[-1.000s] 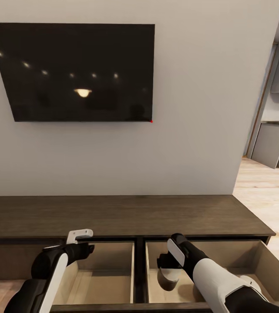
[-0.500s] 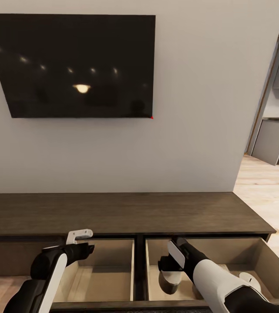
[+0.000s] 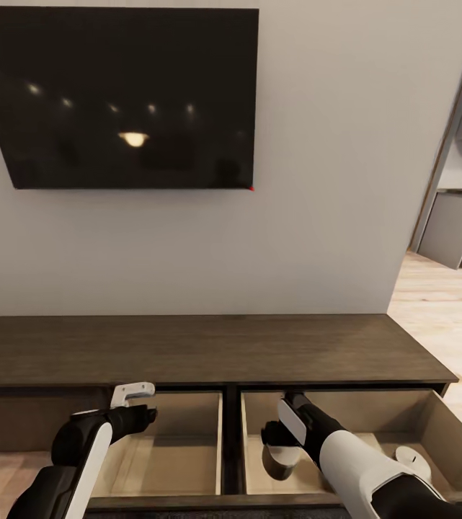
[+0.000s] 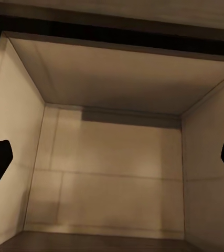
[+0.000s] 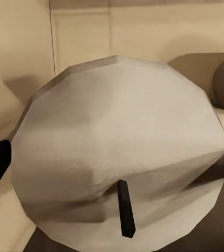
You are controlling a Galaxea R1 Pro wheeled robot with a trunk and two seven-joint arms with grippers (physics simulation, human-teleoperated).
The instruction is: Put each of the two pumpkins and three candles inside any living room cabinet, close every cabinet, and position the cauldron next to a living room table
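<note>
- At the bottom of the head view, the long dark-brown cabinet [image 3: 209,349] has two drawers pulled out, showing pale beige insides.
- In the right drawer [image 3: 443,440], lower centre of the frame, the right gripper [image 3: 282,450] holds a white candle [image 3: 282,461]; in the right wrist view this candle [image 5: 119,163] sits squarely between the two dark jaw tips at the frame's side edges, wick towards the camera, so the jaws are closed on it.
- A second candle [image 3: 412,461] rests on the drawer floor near the lower right corner, well apart from the held one.
- At lower left, the left gripper [image 3: 135,404] hangs over the left drawer [image 3: 212,440]; in the left wrist view its jaws stand wide apart, holding nothing, above the bare drawer floor [image 4: 112,178].
- A dark television [image 3: 115,97] fills the upper left wall.
</note>
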